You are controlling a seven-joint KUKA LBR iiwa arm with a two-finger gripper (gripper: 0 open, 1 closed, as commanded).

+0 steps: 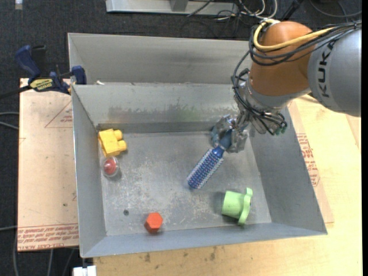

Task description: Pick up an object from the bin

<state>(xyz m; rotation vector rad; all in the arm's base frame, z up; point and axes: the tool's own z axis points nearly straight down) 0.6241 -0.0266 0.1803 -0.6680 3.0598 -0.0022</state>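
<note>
One camera looks down on my bin (161, 183) from above, tilted slightly, near enough to frame it whole; my arm (339, 73) enters at right.

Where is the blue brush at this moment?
In the camera view, the blue brush slants right of middle in the bin, its upper end at the hand, with the green cylinder just below-right.

Black brand lettering "KUK", last letter cut off by the frame edge, running vertically on the grey arm link (338, 68), upper right
</note>
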